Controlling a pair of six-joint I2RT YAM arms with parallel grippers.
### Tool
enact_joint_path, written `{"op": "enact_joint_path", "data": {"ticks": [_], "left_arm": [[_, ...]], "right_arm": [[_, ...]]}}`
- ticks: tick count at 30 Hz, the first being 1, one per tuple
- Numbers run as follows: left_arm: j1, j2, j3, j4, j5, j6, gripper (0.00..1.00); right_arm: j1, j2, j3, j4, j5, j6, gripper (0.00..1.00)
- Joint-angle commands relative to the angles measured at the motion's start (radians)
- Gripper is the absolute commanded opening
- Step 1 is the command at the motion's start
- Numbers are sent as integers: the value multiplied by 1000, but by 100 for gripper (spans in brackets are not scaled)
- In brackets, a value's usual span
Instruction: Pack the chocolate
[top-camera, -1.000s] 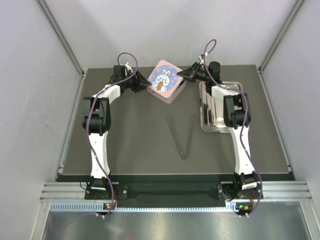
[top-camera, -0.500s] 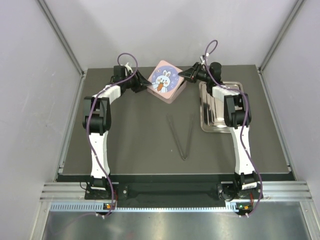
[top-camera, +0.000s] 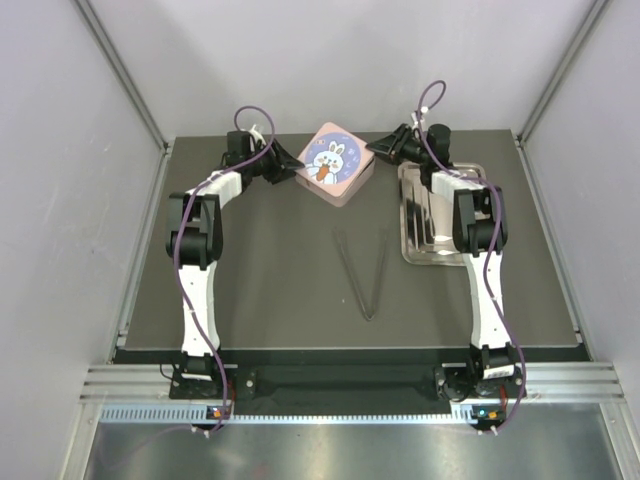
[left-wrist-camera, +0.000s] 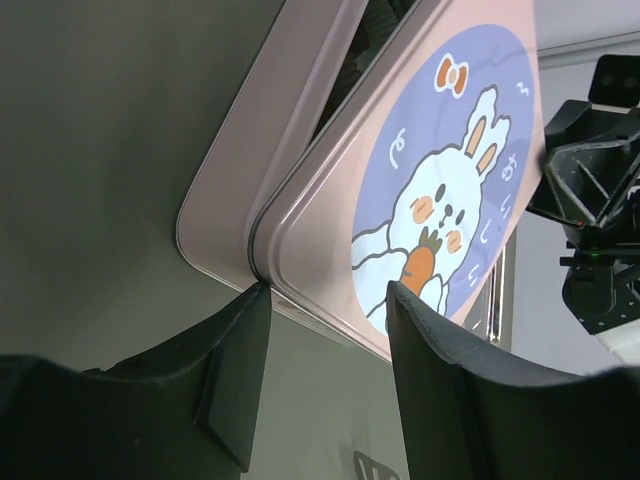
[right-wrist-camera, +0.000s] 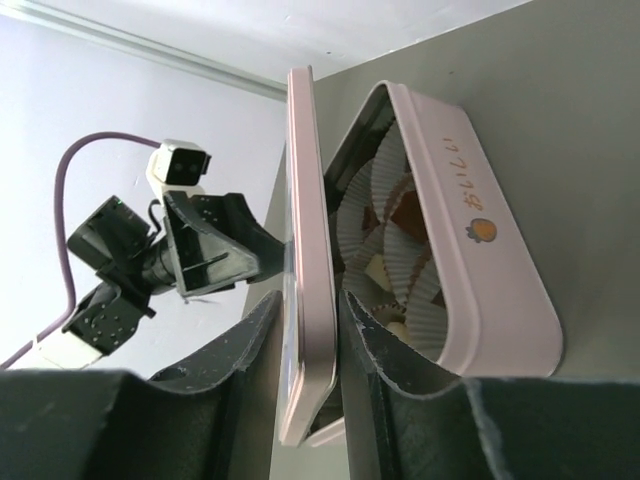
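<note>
At the middle of the desk's far edge, the pink box (top-camera: 338, 165) stands with its rabbit-printed lid (right-wrist-camera: 305, 250) tilted up off the base (right-wrist-camera: 480, 260). Right hand (right-wrist-camera: 308, 305): fingers nearly closed, pinching the lid's rim. Left hand (left-wrist-camera: 328, 300): fingers set apart, straddling a corner of the lid, one finger touching it; nothing is clamped. Chocolate (right-wrist-camera: 407, 213): dark and tan pieces seated in white paper cups (right-wrist-camera: 390, 180) inside the base.

Risks, as judged: the thin rim may slip from the pinch, so that the lid drops askew onto the cups and crushes them. If the lid is lowered out of line with the base, it may jam on one wall or push the box along the desk (top-camera: 270, 270), since only a loose brace steadies the opposite corner.

Surface: matt dark grey, with a metal tray (top-camera: 412, 258) towards the right edge and tongs (top-camera: 365, 275) near the centre. Room: plain pale walls (top-camera: 330, 60) with aluminium framing.
</note>
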Motion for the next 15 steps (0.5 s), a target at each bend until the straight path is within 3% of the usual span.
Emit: {"op": "enact_joint_path", "data": {"ticks": [1,15], "left_arm": [[4,21,30,98,42,-32,54],[3,20,33,109,47,-52,56]], "right_arm": [[-15,-14,17,-3,30,-51,29],[-18,-37,28,-176,115,-194,35]]}}
